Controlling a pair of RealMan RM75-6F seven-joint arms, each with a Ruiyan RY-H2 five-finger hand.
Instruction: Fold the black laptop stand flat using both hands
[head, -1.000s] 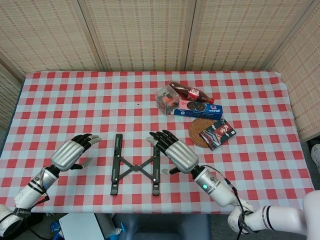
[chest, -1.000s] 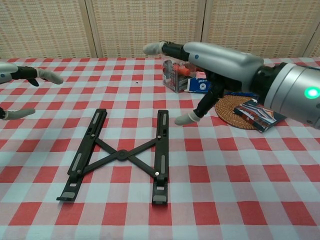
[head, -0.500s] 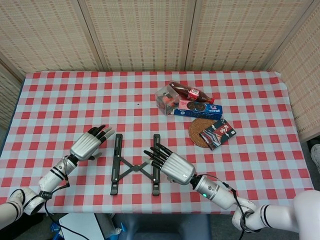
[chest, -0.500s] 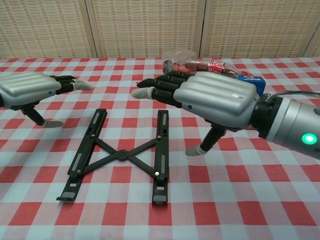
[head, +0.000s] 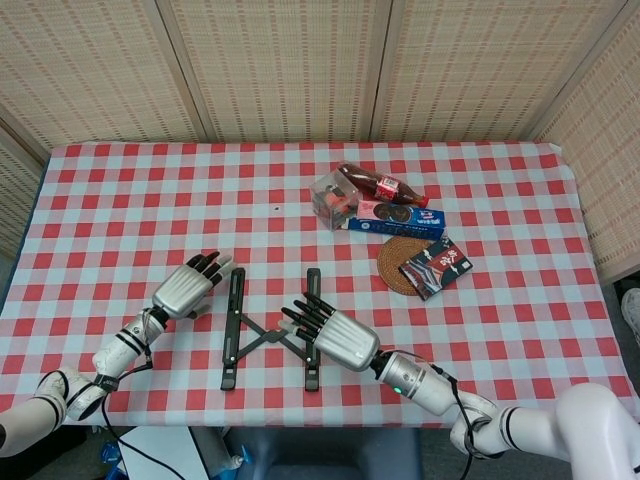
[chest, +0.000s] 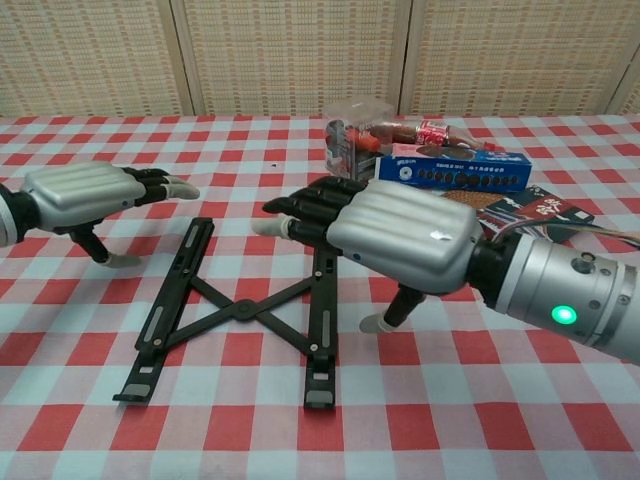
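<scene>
Laptop stand: the black laptop stand (head: 271, 331) lies open on the checked desk (head: 120, 210), near the front edge and a little left of centre. Its two long rails are spread apart and joined by the crossed braces between them. It is not yet folded.

Left hand: the left hand (head: 187, 288) has come in from the left over the last second and now sits just beside the stand's left rail, fingers extended and slightly apart, holding nothing. The chest view shows its thumb pointing down toward the cloth; contact with the rail cannot be confirmed.

Right hand: the right hand (head: 336, 336) has dropped lower and drawn nearer, so it now hovers over the right rail with fingers stretched out toward the left, empty. Its thumb hangs down to the right of that rail.

Stand position: unchanged across the second; neither rail has shifted.

Meaning: both hands have closed in to flank the stand, so the approach looks nearly done and the squeeze of the rails together seems to be the step ahead.

Far right: a cola bottle (head: 385, 187), a blue biscuit box (head: 396, 219) and a woven coaster (head: 395, 264) sit well apart from the work.
</scene>
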